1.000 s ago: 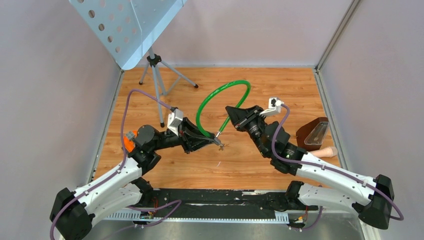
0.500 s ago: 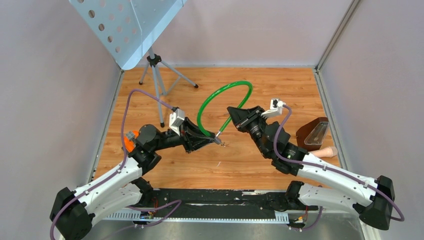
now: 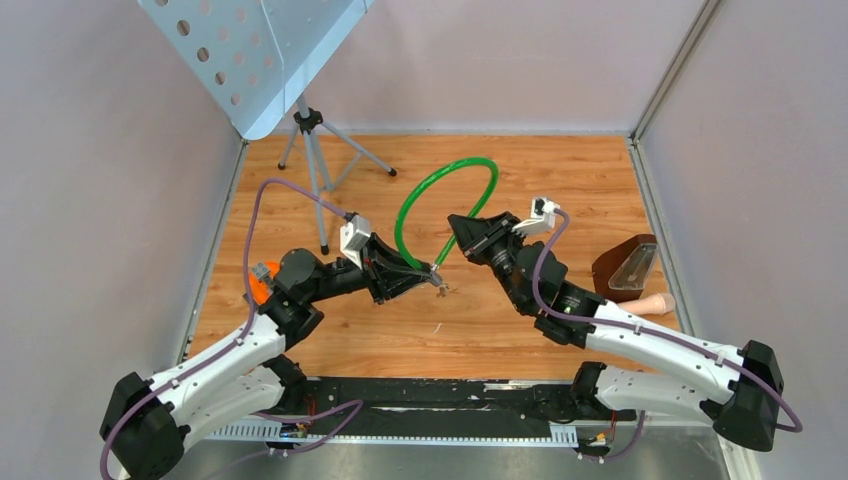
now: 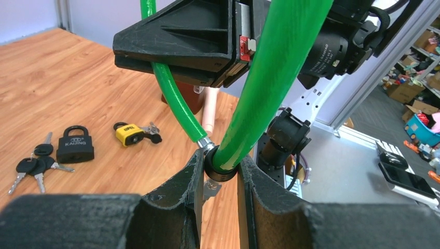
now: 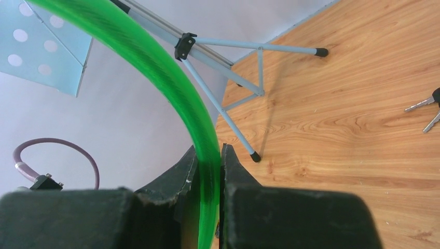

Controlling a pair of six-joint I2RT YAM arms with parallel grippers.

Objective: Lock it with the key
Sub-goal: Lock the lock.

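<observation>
At upper left a music stand (image 3: 300, 120) rests on its tripod. Centre-left, the left claw (image 3: 428, 279) is clamped on the black end collar (image 4: 220, 171) of the green cable lock (image 3: 440, 180), which arches above the tabletop (image 3: 560, 180) mid-frame. Just right of centre, the right claw (image 3: 456, 226) pinches the cable's other run. In the left wrist view, from lower left, loose keys (image 4: 31, 165), a black padlock (image 4: 76, 145) and a yellow padlock (image 4: 129, 134) lie on the wood.
</observation>
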